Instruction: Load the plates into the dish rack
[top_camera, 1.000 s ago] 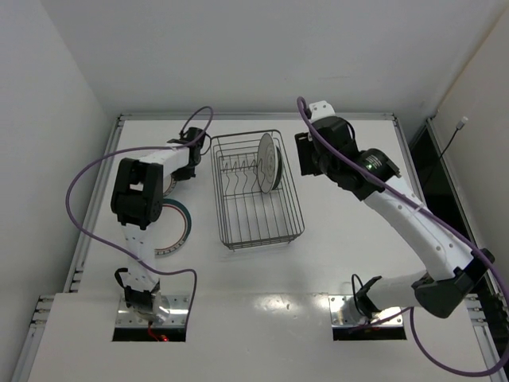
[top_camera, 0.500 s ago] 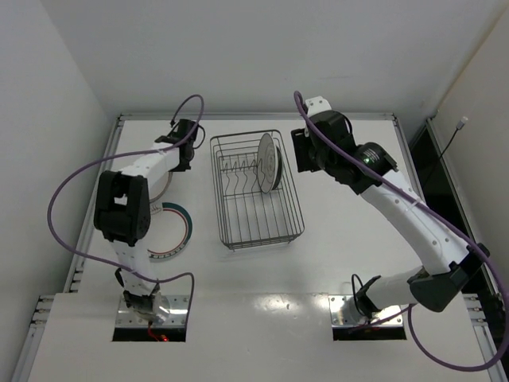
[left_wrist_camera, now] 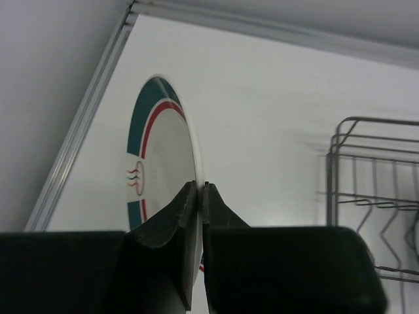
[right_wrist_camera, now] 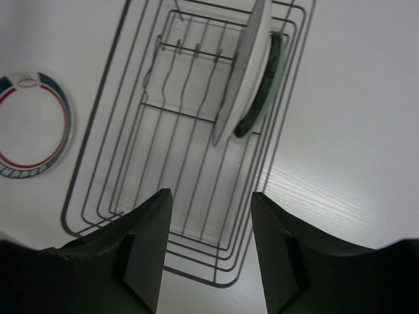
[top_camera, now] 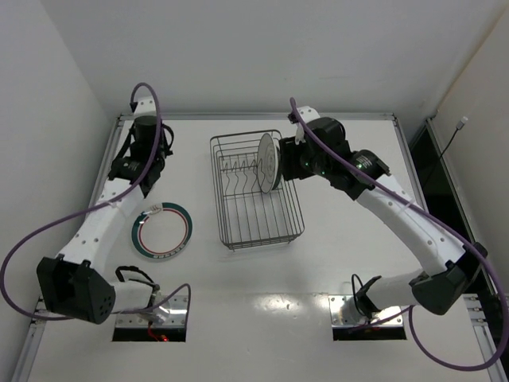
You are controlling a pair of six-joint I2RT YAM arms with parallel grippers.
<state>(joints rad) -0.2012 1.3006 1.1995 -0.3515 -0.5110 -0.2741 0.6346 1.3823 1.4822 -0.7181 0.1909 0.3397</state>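
My left gripper [left_wrist_camera: 201,185] is shut on the rim of a teal-and-red banded plate [left_wrist_camera: 163,157], held on edge above the table's far left. In the top view that gripper [top_camera: 135,167] hides this plate. A second banded plate [top_camera: 161,231] lies flat on the table, left of the dish rack [top_camera: 256,231]. Two plates stand in the rack's far end: a white one [right_wrist_camera: 245,65] and a dark-green-edged one [right_wrist_camera: 263,98] right behind it. My right gripper [right_wrist_camera: 209,194] hangs open and empty over the rack's right side, next to the standing plates [top_camera: 269,161].
The left wall and the table's raised edge rail [left_wrist_camera: 78,137] run close beside the held plate. Upright divider prongs [right_wrist_camera: 186,72] fill the rack left of the standing plates. Purple cables [top_camera: 32,239] loop off both arms.
The left arm rose almost straight up with its plate, uncovering the banded plate on the table. The right gripper moved left, closer to the rack's plates.
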